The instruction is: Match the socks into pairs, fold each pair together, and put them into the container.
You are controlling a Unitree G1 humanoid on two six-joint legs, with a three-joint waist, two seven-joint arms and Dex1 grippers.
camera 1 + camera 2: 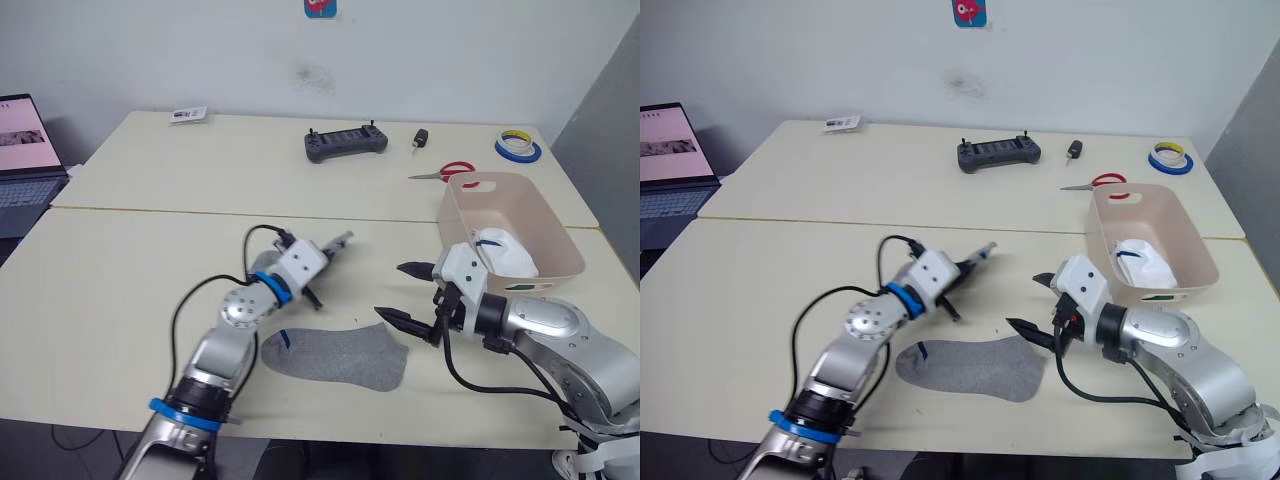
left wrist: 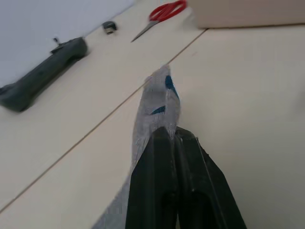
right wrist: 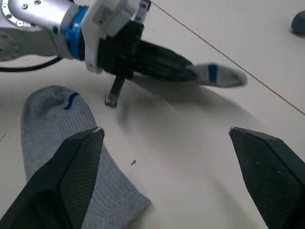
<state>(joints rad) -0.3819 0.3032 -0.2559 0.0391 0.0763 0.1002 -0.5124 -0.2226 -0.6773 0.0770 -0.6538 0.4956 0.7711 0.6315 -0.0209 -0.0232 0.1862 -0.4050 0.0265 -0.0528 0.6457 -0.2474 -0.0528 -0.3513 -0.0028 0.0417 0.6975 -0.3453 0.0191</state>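
Observation:
My left gripper (image 1: 330,246) is shut on a grey sock with blue marks (image 2: 159,98), held just above the middle of the table; the sock's end sticks out past the fingertips (image 3: 220,75). A second grey sock (image 1: 335,355) lies flat near the front edge, below that gripper. My right gripper (image 1: 397,292) stands open to the right of the flat sock, with nothing between its fingers (image 3: 78,160). The pale pink container (image 1: 560,250) sits at the right, behind the right gripper, with white socks (image 1: 505,250) inside.
Along the back of the table lie a dark controller (image 1: 345,142), a small black object (image 1: 421,138), red-handled scissors (image 1: 445,172), a tape roll (image 1: 518,148) and a card (image 1: 188,114). A laptop (image 1: 20,160) stands at the far left.

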